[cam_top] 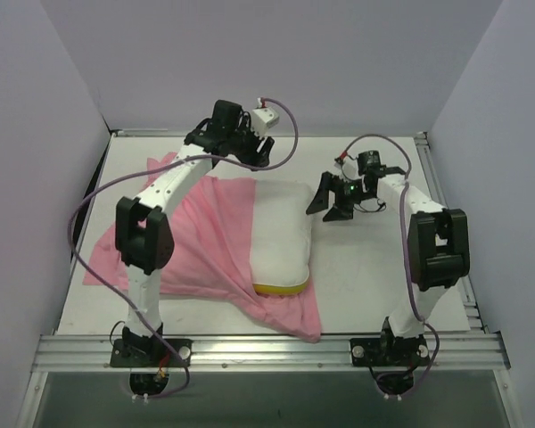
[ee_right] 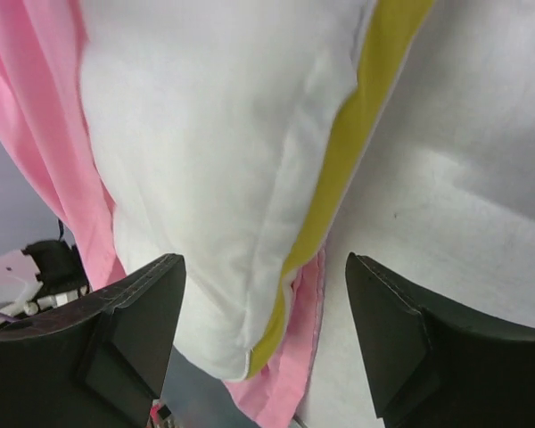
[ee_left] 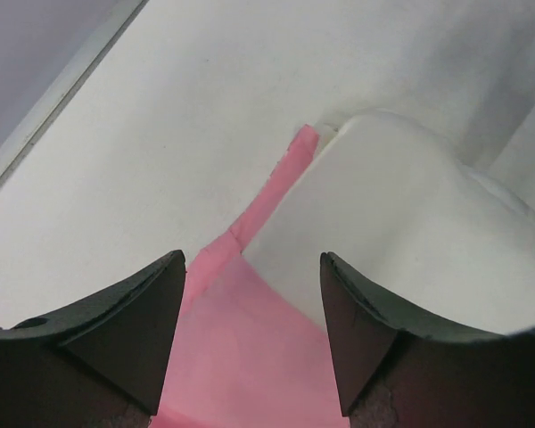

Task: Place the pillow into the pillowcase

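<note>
The table (cam_top: 366,285) under me was white and matte, with a metal rail (cam_top: 267,349) along its near edge, where my two bases were bolted. Plain pale walls (cam_top: 276,53) closed the place on the left, on the far side and on the right.

The pillow (cam_top: 281,232) lay in the middle of the table, on the right part of the pillowcase (cam_top: 205,241). Its long axis ran from the far side toward my bases, and the yellow trim (cam_top: 279,288) was on the near short end. The pillowcase was spread flat to the left of the pillow, and one corner of it came out under the near end and reached toward the rail. I could not tell whether the left edge of the pillow was already inside the cloth.

The pillow was plump and white, with rounded corners and a soft crease near the trim. The pillowcase was plain pink and wrinkled.

My left gripper (ee_left: 252,259) hung above the far left corner of the pillow, its jaws apart and with nothing between them. My right gripper (cam_top: 334,201) hung over the bare table just to the right of the pillow, its jaws also spread and empty.
</note>
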### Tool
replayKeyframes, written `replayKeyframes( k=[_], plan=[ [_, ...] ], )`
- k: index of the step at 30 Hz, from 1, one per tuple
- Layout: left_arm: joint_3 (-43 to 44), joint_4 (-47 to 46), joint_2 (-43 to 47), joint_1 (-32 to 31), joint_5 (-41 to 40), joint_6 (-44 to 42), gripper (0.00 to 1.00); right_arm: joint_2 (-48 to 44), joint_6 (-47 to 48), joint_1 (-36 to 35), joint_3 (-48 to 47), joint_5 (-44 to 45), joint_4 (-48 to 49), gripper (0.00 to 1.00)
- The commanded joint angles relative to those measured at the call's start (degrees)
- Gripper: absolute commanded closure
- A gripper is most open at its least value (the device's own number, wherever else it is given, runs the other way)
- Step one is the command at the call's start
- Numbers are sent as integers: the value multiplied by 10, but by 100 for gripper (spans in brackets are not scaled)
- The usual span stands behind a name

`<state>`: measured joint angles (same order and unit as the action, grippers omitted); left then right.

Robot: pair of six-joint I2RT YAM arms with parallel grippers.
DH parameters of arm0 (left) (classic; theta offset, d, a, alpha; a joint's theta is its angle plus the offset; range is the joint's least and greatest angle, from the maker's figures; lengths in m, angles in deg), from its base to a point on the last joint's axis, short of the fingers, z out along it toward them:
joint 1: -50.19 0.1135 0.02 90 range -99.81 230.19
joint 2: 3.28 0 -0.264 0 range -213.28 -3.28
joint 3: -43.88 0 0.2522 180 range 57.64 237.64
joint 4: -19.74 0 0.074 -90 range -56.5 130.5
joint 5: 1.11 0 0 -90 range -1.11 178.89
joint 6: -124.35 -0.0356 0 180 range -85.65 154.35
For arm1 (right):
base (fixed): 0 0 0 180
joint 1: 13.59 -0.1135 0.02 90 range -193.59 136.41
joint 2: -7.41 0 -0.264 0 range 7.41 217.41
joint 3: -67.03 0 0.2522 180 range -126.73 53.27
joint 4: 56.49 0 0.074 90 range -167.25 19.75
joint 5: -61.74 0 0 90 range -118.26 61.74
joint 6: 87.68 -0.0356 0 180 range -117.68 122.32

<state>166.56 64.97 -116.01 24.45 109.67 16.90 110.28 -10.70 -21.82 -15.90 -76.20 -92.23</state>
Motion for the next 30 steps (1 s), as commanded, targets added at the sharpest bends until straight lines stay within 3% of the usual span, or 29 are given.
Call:
replayKeyframes(
  k=[1, 5, 6, 7, 9, 10, 13, 17, 21, 25, 28, 30],
  plan=[
    [96, 17, -90, 11, -5, 32, 29, 38, -38, -9, -57, 18, 6, 27],
    [198, 52, -194, 13, 106, 44, 26, 104, -89, -17, -83, 6, 54, 29],
    [218, 61, -204, 12, 130, 44, 20, 116, -99, -21, -84, -5, 75, 33],
    [224, 75, -216, 10, 174, 44, 19, 128, -111, -24, -78, -15, 88, 49],
    [219, 84, -215, 8, 203, 45, 15, 128, -150, -34, -34, -46, 141, 69],
    [202, 91, -203, 7, 212, 51, 13, 117, -156, -49, -16, -52, 154, 87],
    [138, 104, -152, 3, 155, 66, 12, 80, -150, -92, 59, -59, 174, 100],
    [7, 105, -51, 9, -75, 117, 16, 45, -163, -92, 142, -73, 184, 100],
    [-136, 112, 64, 31, -199, 188, 19, 11, -150, -58, 179, -69, 156, 100],
    [-265, 136, 170, 37, -236, 178, 25, -15, -91, -41, 176, -73, 105, 100],
    [-331, 139, 157, 38, -219, 153, 27, -31, -71, -54, 177, -79, 88, 100],
    [-309, 137, 114, 37, -178, 138, 30, -33, -66, -76, 184, -85, 86, 100]
  ],
)
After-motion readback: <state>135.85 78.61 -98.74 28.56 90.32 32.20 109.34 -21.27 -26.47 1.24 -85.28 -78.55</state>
